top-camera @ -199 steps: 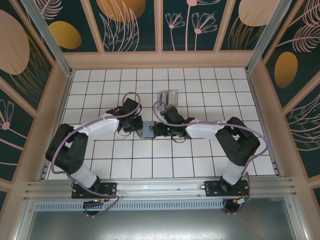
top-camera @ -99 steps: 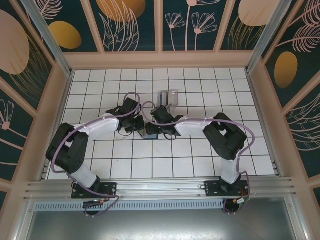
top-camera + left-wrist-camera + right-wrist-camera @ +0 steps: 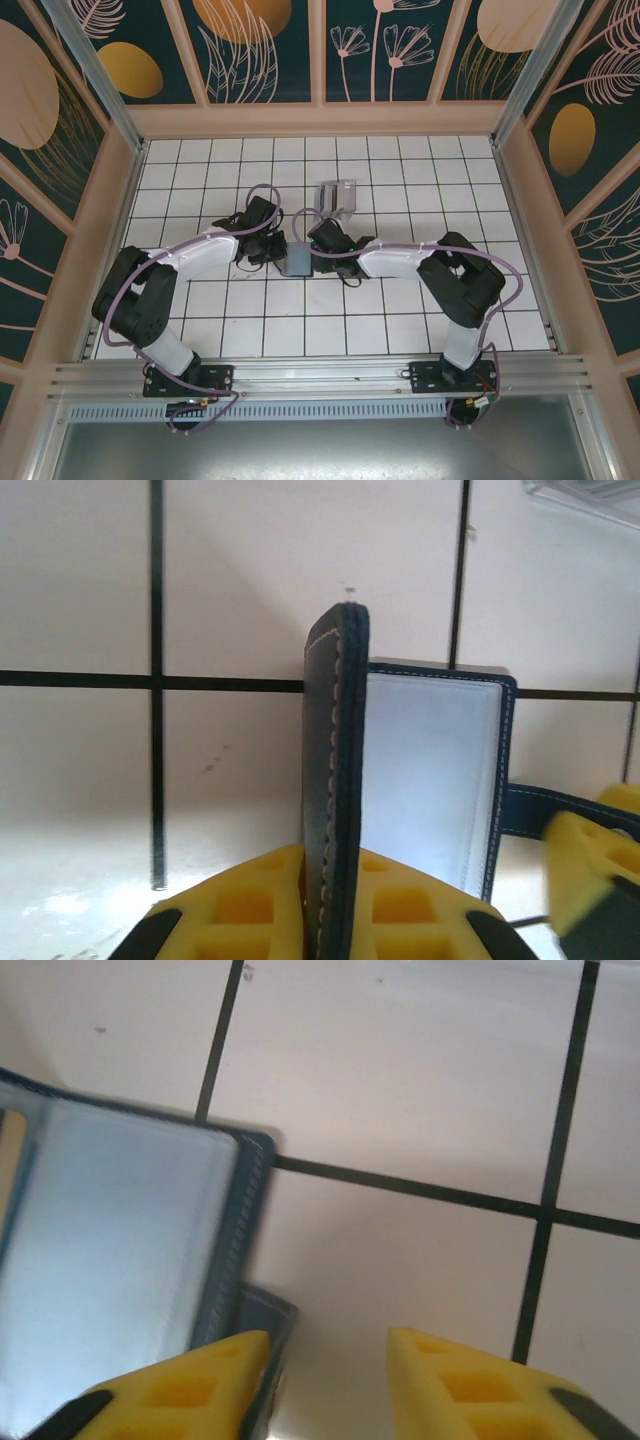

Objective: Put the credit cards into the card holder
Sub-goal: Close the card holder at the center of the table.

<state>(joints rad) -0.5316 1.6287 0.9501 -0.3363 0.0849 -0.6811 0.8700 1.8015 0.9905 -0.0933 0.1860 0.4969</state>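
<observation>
**Cards lie beyond my open right fingers**

My left gripper clamps the card holder by its raised flap, mid-table. My right gripper, fingers apart and empty, sits just right of its pale face; the credit cards lie farther back, nearer that arm

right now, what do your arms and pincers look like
The left arm and right arm have white link shells between bulky black joints, with a purple cable looping along each. The left pincer and right pincer carry yellow fingers moulded with square recesses, black further back.
</observation>
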